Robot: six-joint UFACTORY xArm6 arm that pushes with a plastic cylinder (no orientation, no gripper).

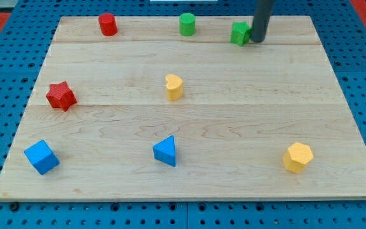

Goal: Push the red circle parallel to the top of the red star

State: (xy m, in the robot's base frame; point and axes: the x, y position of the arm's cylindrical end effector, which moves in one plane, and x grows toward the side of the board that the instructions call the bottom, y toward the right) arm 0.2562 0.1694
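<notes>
My tip (258, 39) touching green star block (239, 33), a plain rod holding nothing, red circle (108, 24) well apart

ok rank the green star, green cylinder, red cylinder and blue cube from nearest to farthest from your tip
From my tip:
1. Green star, touching its left.
2. Green cylinder, top centre.
3. Red cylinder, top left.
4. Blue cube, bottom left.

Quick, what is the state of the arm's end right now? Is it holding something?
My tip: a bare rod that cannot open or close and holds nothing; it stands at the right side of the green block, far from the red circle.
</notes>
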